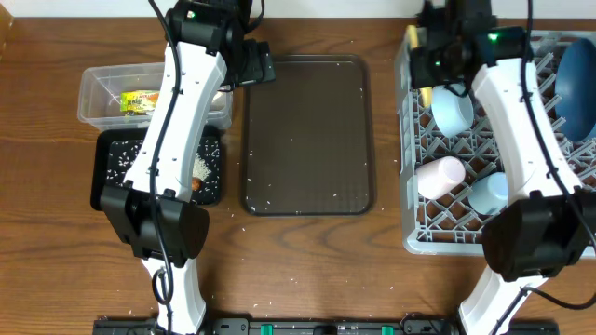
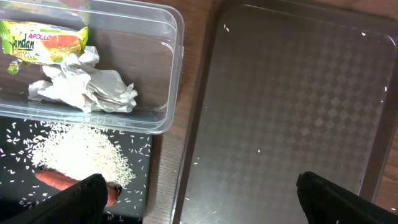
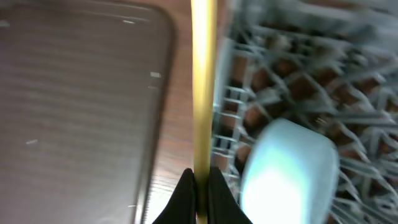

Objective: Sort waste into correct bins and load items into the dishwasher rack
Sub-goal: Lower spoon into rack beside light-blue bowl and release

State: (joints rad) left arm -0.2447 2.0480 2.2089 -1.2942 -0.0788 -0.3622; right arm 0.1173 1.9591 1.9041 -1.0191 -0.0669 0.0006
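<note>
My right gripper is shut on the thin handle of the yellow spoon, which hangs over the left rim of the grey dishwasher rack beside a light blue cup. From overhead the rack holds the light blue cup, a pinkish-white cup and a dark blue plate. My left gripper stands open and empty above the edge of the brown tray. The clear tub holds the wrapper and crumpled paper. Rice and the sausage lie in the black tray.
The large brown serving tray lies between the bins and the rack, with a few rice grains on it. More grains are scattered on the wooden table in front. Another pale blue vessel sits at the rack's front.
</note>
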